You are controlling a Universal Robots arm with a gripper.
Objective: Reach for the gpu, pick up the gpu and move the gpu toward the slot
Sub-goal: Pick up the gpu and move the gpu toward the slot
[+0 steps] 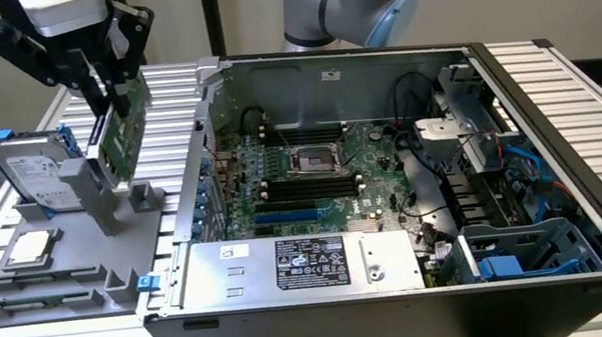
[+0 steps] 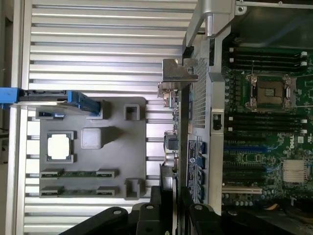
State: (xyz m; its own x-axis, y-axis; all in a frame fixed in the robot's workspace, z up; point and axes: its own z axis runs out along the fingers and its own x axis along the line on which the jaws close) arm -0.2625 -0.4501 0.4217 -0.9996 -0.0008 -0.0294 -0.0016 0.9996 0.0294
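My gripper [image 1: 108,93] is shut on the gpu [image 1: 121,139], a thin green card that hangs on edge from the fingers. The card is in the air above the grey holder tray [image 1: 59,250], between the tray's posts and the open computer case [image 1: 408,293]. In the wrist view the gpu [image 2: 172,142] appears edge-on, its silvery end bracket [image 2: 177,77] at the far end and my gripper [image 2: 168,208] clamped on the near end. It hovers beside the case's side wall. The blue expansion slot [image 1: 287,219] lies on the motherboard [image 2: 264,147] inside the case.
The holder tray carries a silver hard drive with blue rails [image 1: 36,175], a square CPU chip [image 1: 32,247] and two memory sticks [image 2: 78,174]. The case's power supply [image 1: 302,265], drive cage [image 1: 518,249] and cables crowd the exterior view's right. Everything sits on a slatted metal table [image 2: 98,44].
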